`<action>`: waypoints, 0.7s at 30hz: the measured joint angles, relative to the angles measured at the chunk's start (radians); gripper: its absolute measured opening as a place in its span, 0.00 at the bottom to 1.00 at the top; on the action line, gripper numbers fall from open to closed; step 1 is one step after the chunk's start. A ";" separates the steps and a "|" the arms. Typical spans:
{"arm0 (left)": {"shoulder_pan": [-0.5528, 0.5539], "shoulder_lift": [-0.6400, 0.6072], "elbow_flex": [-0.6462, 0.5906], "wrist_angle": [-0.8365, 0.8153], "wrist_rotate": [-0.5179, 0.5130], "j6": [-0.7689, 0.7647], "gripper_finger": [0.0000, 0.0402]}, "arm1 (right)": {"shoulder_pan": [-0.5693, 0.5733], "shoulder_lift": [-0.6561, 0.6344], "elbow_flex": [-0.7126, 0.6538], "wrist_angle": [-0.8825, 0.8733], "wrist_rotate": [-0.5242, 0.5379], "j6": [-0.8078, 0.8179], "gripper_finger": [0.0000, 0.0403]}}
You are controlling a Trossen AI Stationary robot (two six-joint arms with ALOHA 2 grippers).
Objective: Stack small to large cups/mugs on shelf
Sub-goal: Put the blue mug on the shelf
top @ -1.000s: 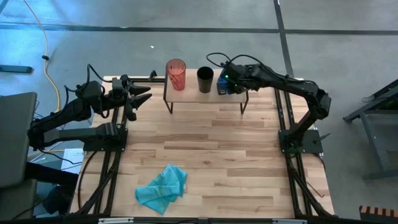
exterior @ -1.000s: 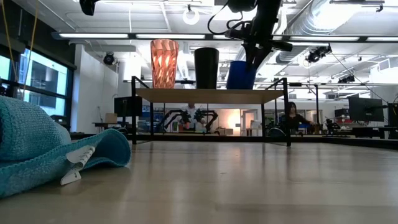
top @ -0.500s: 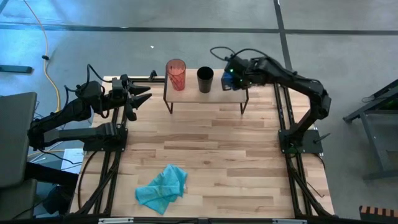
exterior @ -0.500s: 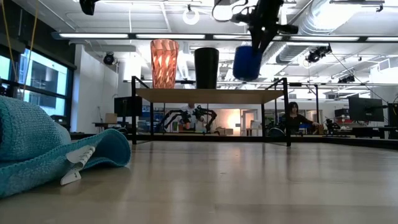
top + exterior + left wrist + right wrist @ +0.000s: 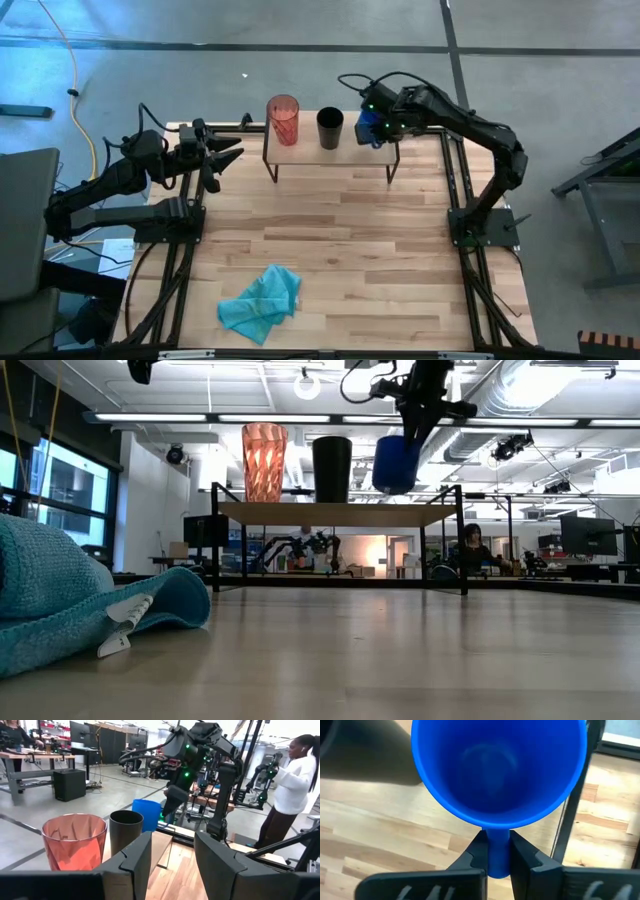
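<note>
The red ribbed tumbler [image 5: 283, 119] and the black cup [image 5: 329, 127] stand upright on the shelf [image 5: 305, 152], a light-wood board on thin black legs at the table's far edge. The blue mug [image 5: 396, 463] hangs just above the shelf's right end, my right gripper [image 5: 494, 849] shut on it from above. My left gripper [image 5: 172, 852] stands open at the table's far left, level, pointing toward the shelf and holding nothing. My right gripper pinches the blue mug's handle [image 5: 496, 851] between its two fingers, right below the rim. The fingers slant down from above. The mug hangs upright with its mouth up, lifted clear of the shelf board [image 5: 335, 512].
A teal cloth [image 5: 262, 303] lies crumpled near the table's front left. A person in white [image 5: 290, 785] stands in the room beyond the table. Bare tabletop [image 5: 340, 230] lies between the shelf and the cloth.
My right gripper has risen with the blue mug, lifting it off the shelf's right end until it hangs clear above the board, still upright. The tumbler and the black cup have stayed in place.
</note>
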 joint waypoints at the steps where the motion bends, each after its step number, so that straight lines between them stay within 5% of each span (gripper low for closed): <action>1: 0.000 0.000 0.000 0.000 0.000 -0.005 0.34 | -0.003 0.007 0.000 -0.002 -0.009 -0.004 0.04; 21: 0.000 0.000 0.000 -0.002 0.004 -0.044 0.34 | -0.029 0.027 0.000 -0.036 -0.038 -0.010 0.04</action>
